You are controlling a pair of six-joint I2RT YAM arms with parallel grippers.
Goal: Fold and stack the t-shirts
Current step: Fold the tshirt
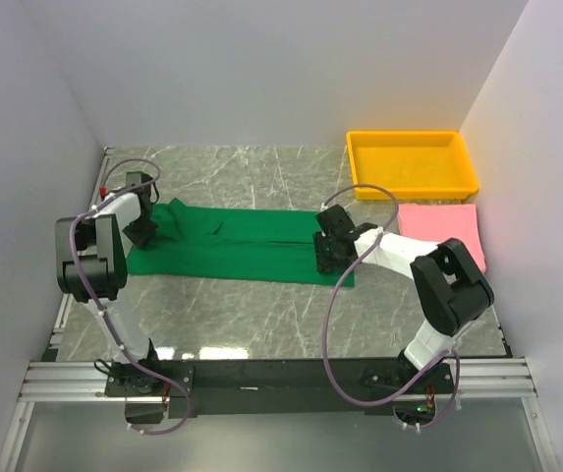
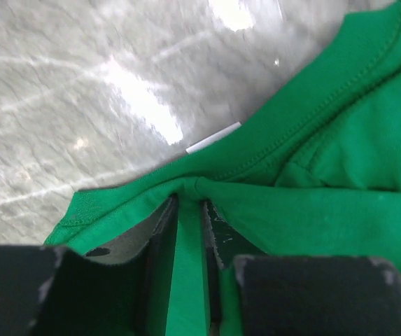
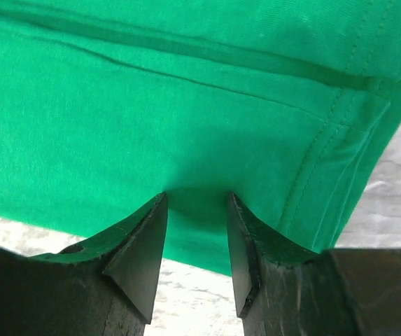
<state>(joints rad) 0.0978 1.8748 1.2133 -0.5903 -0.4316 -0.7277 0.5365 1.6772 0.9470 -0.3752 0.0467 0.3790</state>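
The dark green t-shirt point(image 1: 242, 246) lies as a long folded band across the middle of the table. My left gripper point(image 1: 143, 232) is at its left end. In the left wrist view this gripper point(image 2: 188, 199) is slightly open, with its tips at the green cloth point(image 2: 312, 210) and a gap between them. My right gripper point(image 1: 330, 254) is at the shirt's right end. In the right wrist view this gripper point(image 3: 197, 203) stands partly open, with its tips on the green cloth point(image 3: 151, 105) just inside the hemmed edge. The pink t-shirt point(image 1: 445, 231), folded flat, lies at the right.
A yellow plastic tray point(image 1: 360, 157) stands at the back right, just behind the pink shirt. White walls close in the marble table point(image 1: 261, 315) on the left, back and right. Bare marble shows in front of and behind the green shirt.
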